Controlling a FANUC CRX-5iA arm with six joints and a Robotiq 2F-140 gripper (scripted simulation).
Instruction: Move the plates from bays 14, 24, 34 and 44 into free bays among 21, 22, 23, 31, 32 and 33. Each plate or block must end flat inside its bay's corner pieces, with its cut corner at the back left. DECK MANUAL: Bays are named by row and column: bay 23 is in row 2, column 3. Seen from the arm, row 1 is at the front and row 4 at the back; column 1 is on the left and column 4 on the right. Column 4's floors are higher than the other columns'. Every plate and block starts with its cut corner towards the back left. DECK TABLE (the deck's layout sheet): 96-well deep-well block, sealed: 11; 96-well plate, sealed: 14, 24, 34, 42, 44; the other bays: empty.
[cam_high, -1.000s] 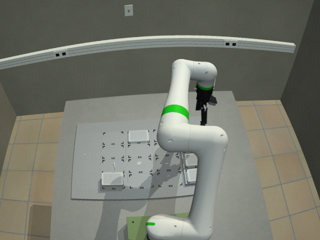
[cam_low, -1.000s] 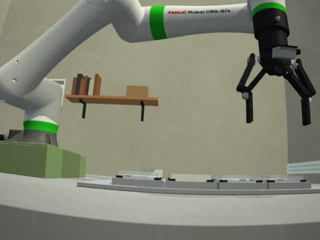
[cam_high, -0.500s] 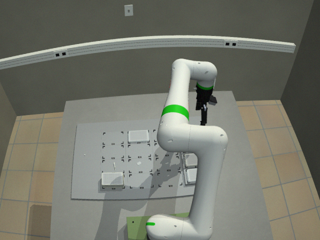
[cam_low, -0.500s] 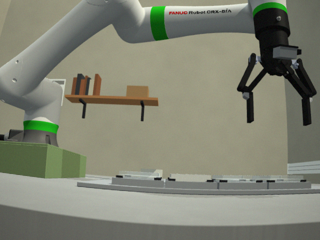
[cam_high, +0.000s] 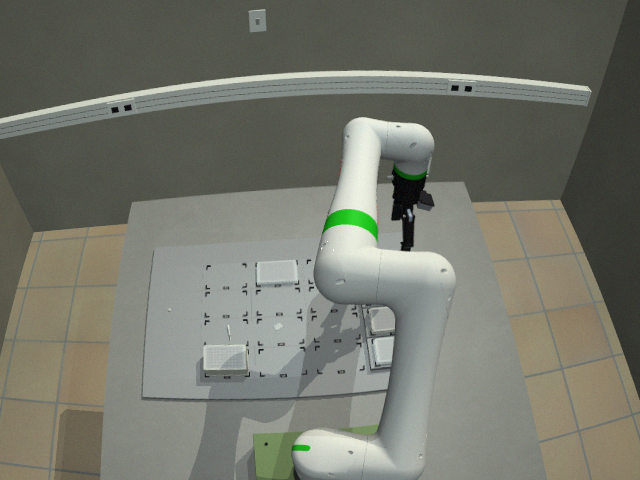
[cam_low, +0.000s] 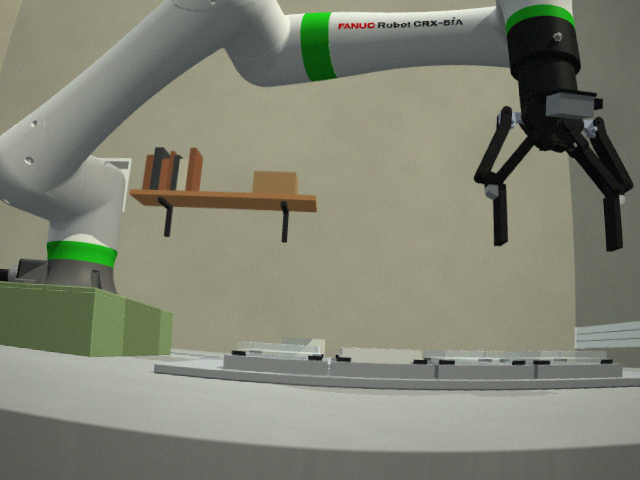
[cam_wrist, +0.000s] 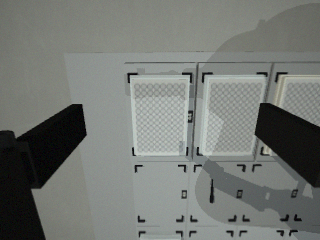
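Note:
My gripper (cam_high: 406, 242) hangs high above the back right of the deck, wide open and empty; it also shows in the side view (cam_low: 555, 240). In the wrist view its fingers frame the column 4 row from above. The sealed plate in bay 44 (cam_wrist: 160, 116) lies almost straight below, flat inside its corner pieces. The plate in bay 34 (cam_wrist: 233, 115) lies beside it, and the plate in bay 24 (cam_wrist: 300, 112) is partly behind the right finger. In the overhead view my arm hides bays 34 and 44; the plates in bay 24 (cam_high: 381, 318) and bay 14 (cam_high: 383, 350) show.
A sealed plate sits in bay 42 (cam_high: 277, 272) and the deep-well block in bay 11 (cam_high: 224, 358). A small white stick (cam_high: 228, 326) and a white scrap (cam_high: 278, 326) lie on the middle bays. The arm's green base block (cam_low: 77, 322) stands at the front.

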